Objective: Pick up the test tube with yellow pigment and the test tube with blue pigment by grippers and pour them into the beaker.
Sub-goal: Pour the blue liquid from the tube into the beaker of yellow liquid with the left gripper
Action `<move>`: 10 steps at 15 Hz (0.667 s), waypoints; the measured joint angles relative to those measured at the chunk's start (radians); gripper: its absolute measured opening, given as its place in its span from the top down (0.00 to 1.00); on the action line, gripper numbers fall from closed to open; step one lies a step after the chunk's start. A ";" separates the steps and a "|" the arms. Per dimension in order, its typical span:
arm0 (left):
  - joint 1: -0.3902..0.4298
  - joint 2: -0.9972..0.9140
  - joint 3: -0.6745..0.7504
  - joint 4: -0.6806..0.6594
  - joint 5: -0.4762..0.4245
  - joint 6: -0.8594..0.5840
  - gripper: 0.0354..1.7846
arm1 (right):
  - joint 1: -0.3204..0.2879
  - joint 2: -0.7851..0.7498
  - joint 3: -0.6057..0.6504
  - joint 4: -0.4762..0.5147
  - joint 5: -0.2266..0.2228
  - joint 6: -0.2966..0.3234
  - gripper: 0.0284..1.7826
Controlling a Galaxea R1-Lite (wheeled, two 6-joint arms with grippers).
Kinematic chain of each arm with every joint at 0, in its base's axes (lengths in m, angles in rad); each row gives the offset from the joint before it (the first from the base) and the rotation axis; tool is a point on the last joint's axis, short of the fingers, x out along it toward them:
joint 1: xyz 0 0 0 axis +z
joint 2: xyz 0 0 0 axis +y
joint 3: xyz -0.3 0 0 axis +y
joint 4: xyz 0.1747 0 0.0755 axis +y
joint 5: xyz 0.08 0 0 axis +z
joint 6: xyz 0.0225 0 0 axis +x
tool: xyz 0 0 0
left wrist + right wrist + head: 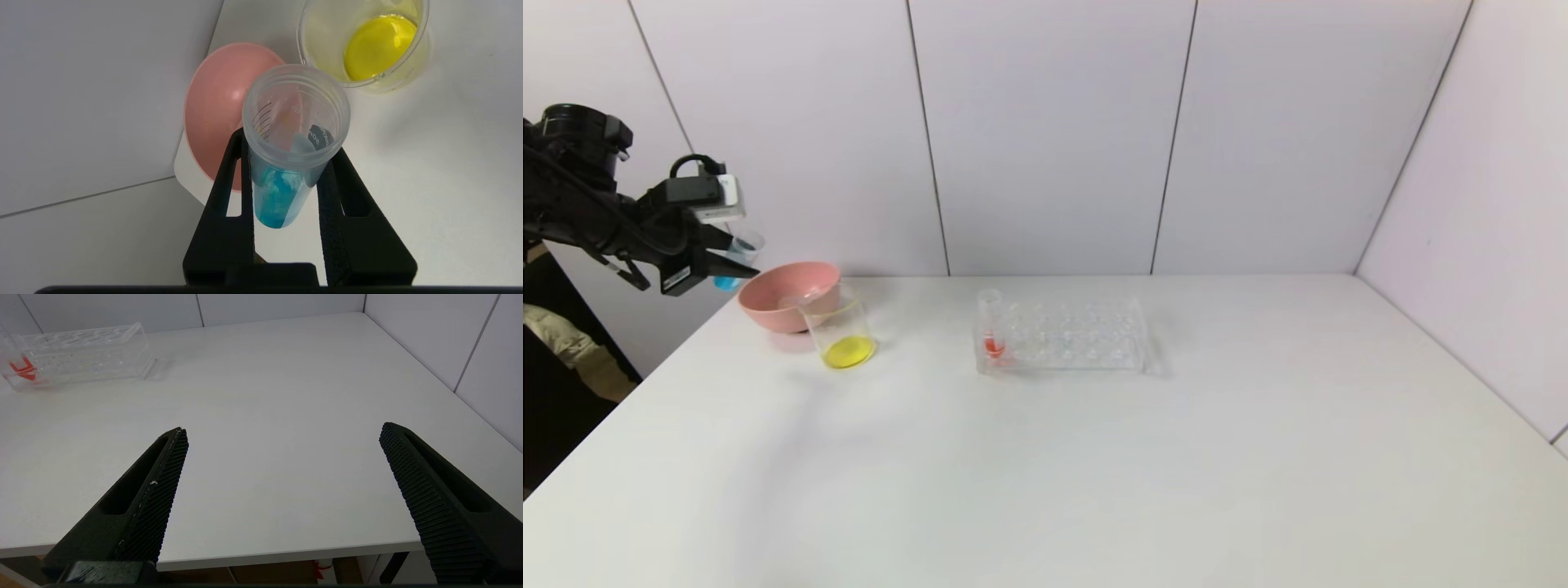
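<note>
My left gripper (737, 263) hangs in the air beyond the table's far left corner, just left of the pink bowl. It is shut on the test tube with blue pigment (745, 243), whose blue liquid (278, 196) sits in the rounded bottom between the black fingers (229, 192). The tube leans slightly, its open mouth up and towards the bowl. The beaker (837, 318) stands on the table in front of the bowl, with yellow liquid (376, 45) in its bottom. The test tube with yellow pigment is out of view. My right gripper (284, 433) stands open over the table's near edge, holding nothing.
The pink bowl (784, 306) sits at the far left, touching or nearly touching the beaker. A clear many-holed rack (1070, 335) stands mid-table with a tube of red-orange liquid (992, 327) at its left end. Walls close the back and right.
</note>
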 joint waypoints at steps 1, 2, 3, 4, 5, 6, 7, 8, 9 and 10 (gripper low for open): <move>-0.007 0.004 -0.004 0.005 0.041 0.012 0.76 | 0.000 0.000 0.000 0.000 0.000 0.000 0.04; -0.014 0.006 -0.006 0.007 0.067 0.016 0.76 | 0.001 0.000 0.000 0.000 0.000 0.000 0.04; -0.019 0.008 -0.007 0.007 0.082 0.016 0.76 | 0.000 0.000 0.000 0.000 0.000 0.000 0.04; -0.024 0.009 -0.009 0.007 0.107 0.014 0.76 | 0.000 0.000 0.000 0.000 0.000 0.000 0.04; -0.028 0.009 -0.011 0.007 0.139 0.008 0.76 | 0.000 0.000 0.000 0.000 0.000 0.000 0.04; -0.033 0.009 -0.011 0.011 0.170 0.001 0.76 | 0.001 0.000 0.000 0.000 0.000 0.000 0.04; -0.039 0.009 -0.012 0.017 0.199 -0.010 0.76 | 0.001 0.000 0.000 0.000 0.000 0.000 0.04; -0.047 0.009 -0.012 0.022 0.232 -0.020 0.76 | 0.000 0.000 0.000 0.000 0.000 0.000 0.04; -0.054 0.009 -0.012 0.026 0.262 -0.025 0.76 | 0.001 0.000 0.000 0.000 0.000 0.000 0.04; -0.063 0.009 -0.013 0.033 0.285 -0.032 0.76 | 0.000 0.000 0.000 0.000 0.000 0.000 0.04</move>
